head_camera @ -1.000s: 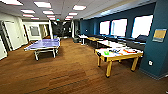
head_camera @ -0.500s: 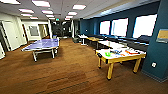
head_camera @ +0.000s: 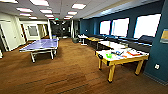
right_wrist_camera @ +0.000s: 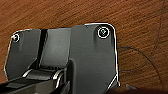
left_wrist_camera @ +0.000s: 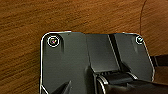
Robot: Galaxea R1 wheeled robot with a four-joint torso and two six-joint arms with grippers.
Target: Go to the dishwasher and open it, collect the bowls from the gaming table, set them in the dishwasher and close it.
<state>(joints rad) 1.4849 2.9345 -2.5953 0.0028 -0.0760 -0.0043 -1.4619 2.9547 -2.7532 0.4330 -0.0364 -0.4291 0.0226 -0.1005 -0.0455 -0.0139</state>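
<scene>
Left hand (left_wrist_camera: 75,89) over wood floor (left_wrist_camera: 25,25) (gaming table (head_camera: 127,60) ahead, rightward).

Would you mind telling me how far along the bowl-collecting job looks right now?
Nothing looks finished. The bowls lie as coloured shapes on the gaming table, at the right of the head view across the wood floor. Both wrist views look down at floor. Collecting them and loading the dishwasher remain.

Gaming table (head_camera: 121,57) slightly nearer, view shifted.

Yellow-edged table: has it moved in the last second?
No. The yellow-edged table stands by the blue wall just as before; the whole view shifted slightly, so the camera moved.
</scene>
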